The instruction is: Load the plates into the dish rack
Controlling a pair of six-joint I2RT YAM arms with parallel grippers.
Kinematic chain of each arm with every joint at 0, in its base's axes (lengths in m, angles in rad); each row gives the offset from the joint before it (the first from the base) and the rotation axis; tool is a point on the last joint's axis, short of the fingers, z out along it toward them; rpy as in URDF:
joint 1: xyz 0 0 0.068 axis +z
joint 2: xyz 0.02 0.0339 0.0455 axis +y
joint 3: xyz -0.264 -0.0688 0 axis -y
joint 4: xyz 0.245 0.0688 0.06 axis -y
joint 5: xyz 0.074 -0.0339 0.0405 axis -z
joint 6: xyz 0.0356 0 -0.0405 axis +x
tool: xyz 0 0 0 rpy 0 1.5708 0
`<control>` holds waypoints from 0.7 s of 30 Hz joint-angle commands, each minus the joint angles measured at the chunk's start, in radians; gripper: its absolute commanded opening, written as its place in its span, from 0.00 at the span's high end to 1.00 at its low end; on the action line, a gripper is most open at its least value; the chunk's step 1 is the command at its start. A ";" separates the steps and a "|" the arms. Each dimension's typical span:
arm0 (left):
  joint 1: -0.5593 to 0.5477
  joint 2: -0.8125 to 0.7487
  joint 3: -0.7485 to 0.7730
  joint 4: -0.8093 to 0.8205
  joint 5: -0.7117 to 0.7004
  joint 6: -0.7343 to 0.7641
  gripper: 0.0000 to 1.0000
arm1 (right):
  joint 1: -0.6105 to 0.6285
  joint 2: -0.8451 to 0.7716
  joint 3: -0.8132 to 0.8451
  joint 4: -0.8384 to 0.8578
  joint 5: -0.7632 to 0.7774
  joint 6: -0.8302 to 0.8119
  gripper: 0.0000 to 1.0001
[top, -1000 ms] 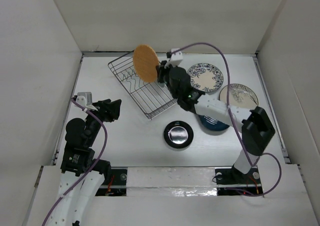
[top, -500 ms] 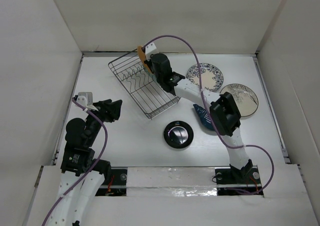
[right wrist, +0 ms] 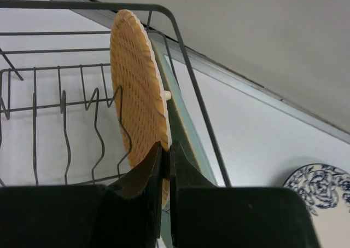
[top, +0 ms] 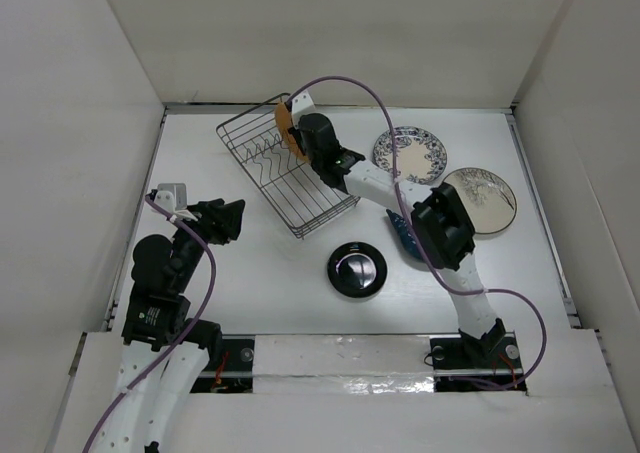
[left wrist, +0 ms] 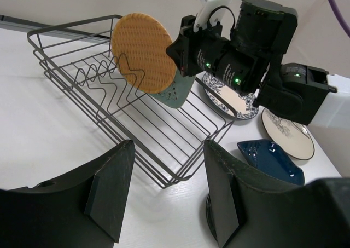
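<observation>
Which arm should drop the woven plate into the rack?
Right. The right claw grips the woven plate upright in the rack, beside a green plate. The left claw hangs open and empty, short of the rack.

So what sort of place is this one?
Probably a lab test booth, not a kitchen: plain white panels box in a white table, with a wire dish rack and loose plates on it.
</observation>
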 commanded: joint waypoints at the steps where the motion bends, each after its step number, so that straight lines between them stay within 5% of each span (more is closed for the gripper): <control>1: -0.005 0.004 0.017 0.045 0.008 0.009 0.50 | 0.015 0.005 0.004 0.068 0.031 0.101 1.00; 6: -0.005 0.004 0.017 0.045 0.004 0.007 0.50 | 0.024 -0.033 0.015 0.025 0.030 0.190 0.78; 7: -0.005 0.002 0.017 0.045 0.003 0.007 0.50 | 0.024 -0.045 0.013 0.024 0.038 0.194 0.64; 10: -0.005 0.002 0.017 0.042 0.000 0.009 0.50 | 0.024 -0.126 -0.022 0.025 0.035 0.244 0.46; 15: -0.005 0.005 0.019 0.042 -0.005 0.010 0.50 | 0.035 -0.321 -0.216 0.062 -0.001 0.264 0.33; 18: -0.005 0.005 0.017 0.044 -0.003 0.010 0.50 | 0.035 -0.497 -0.373 0.093 -0.037 0.324 0.47; 19: -0.005 0.004 0.017 0.042 -0.003 0.009 0.52 | 0.035 -0.595 -0.504 0.103 -0.051 0.373 0.69; 21: -0.005 -0.005 0.017 0.044 -0.006 0.010 0.56 | 0.035 -0.694 -0.655 0.140 -0.103 0.437 0.94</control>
